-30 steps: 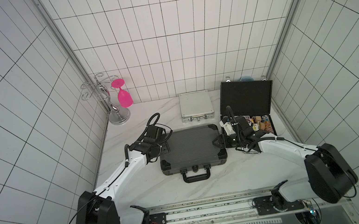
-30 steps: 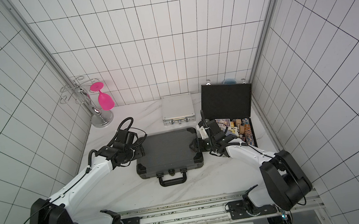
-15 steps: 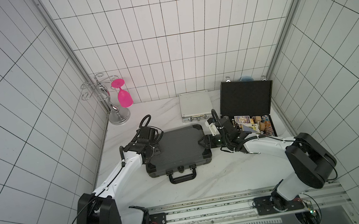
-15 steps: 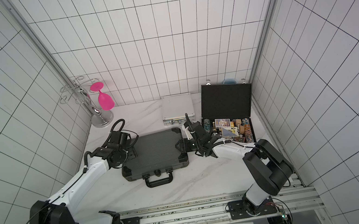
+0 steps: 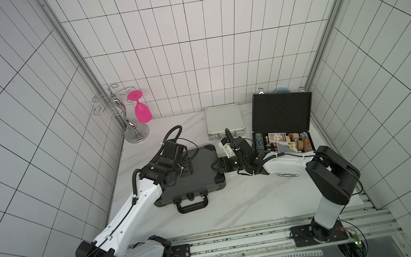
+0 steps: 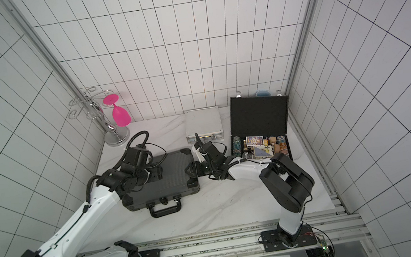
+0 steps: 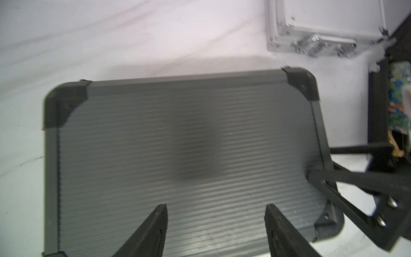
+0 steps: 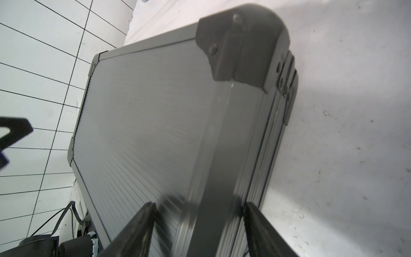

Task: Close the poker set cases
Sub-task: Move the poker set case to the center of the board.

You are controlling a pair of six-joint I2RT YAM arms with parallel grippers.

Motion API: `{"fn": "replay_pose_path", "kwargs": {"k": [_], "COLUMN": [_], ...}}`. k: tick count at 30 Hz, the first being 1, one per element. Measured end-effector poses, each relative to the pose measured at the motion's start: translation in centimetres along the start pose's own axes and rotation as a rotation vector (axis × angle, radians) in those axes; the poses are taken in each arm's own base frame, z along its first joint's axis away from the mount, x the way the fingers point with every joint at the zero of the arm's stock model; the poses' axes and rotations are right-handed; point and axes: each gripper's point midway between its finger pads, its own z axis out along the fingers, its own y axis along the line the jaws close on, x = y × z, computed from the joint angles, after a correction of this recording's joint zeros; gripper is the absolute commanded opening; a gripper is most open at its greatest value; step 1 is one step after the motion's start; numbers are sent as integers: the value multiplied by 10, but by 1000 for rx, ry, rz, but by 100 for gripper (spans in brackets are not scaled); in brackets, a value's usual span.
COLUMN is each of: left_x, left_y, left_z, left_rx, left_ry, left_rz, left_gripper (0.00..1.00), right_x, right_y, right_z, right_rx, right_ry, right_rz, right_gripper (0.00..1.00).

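- Poker set cases, three on the white marble table (image 5: 239,207): the wide dark grey case (image 5: 200,174) is centre-left, the small silver case (image 5: 224,119) is at the back wall, and the black case (image 5: 281,111) is in the back right corner.
- Dark grey case lies flat with its lid down and its black handle (image 5: 193,206) toward my base. I cannot tell whether its latches are fastened.
- Silver case lies flat and closed, just beyond the grey one's far right corner.
- Black case stands open with its lid upright. Chips (image 5: 259,141) and a card box (image 5: 277,136) show in its tray.
- My left gripper (image 7: 215,208) sits over the grey lid, jaws well apart with nothing between them. Contact with the lid is unclear.
- My right gripper (image 8: 199,205) is astride the grey case's right edge with jaws parted, one finger over the lid and the other down by the side wall. Whether they pinch it I cannot tell.
- My right forearm (image 5: 285,164) lies across the front of the open black case, blocking its front edge.
- Wire glass rack (image 5: 137,134) stands in the back left corner with a pink glass (image 5: 143,111) hanging upside down, well apart from the cases.
- Pale blue object (image 5: 282,90) peeks over the black lid, mostly hidden.
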Motion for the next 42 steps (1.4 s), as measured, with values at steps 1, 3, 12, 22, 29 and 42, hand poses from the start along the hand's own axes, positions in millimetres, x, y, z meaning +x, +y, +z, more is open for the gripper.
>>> {"fn": "replay_pose_path", "kwargs": {"k": [1, 3, 12, 22, 29, 42], "left_x": [10, 32, 101, 145, 121, 104], "left_y": [-7, -11, 12, 7, 27, 36], "left_z": [1, 3, -23, 11, 37, 59], "left_rx": [9, 21, 52, 38, -80, -106], "left_ry": [36, 102, 228, 380, 283, 299], "left_rz": [24, 20, -125, -166, -226, -274], "left_gripper": [67, 64, 64, 68, 68, 68], "right_x": [-1, -1, 2, 5, 5, -11], "right_y": [-2, -4, -4, 0, 0, 1], "right_z": [-1, -4, -7, -6, -6, 8], "right_rx": [-1, -1, 7, -2, 0, 4], "right_ry": [3, 12, 47, 59, 57, 43], "right_rz": [4, 5, -22, -37, -38, -46], "right_gripper": [67, 67, 66, 66, 66, 67]}}
